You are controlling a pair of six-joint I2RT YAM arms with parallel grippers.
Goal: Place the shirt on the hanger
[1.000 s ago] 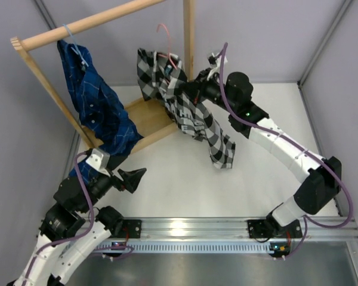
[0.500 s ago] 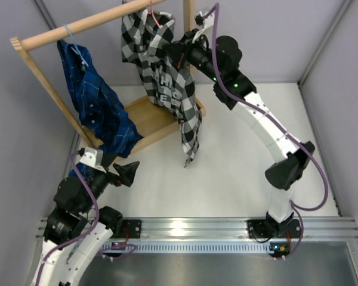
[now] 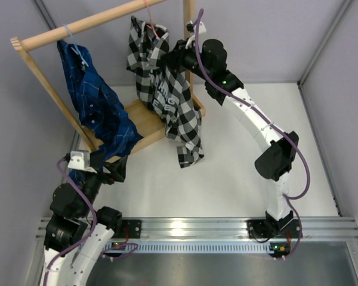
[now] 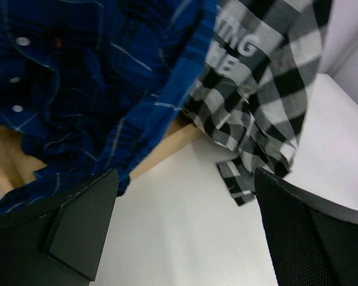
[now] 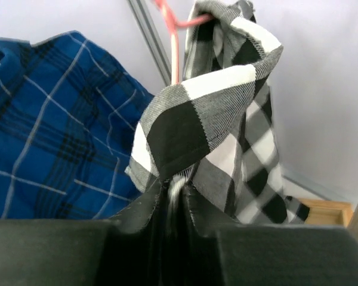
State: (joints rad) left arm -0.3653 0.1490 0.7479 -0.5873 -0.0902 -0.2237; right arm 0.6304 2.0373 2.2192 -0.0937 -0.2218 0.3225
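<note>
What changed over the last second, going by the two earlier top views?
The right tool, shut on the shirt, carried it and the hanger up and to the left, from above the table to the wooden rail. The left tool, open, drew back toward its base. The blue plaid shirt stayed hanging on the rail.

Only the hook and part of the shoulders of the thin pink wire hanger (image 5: 174, 53) show; the black-and-white checked shirt (image 3: 179, 113) covers the rest.
</note>
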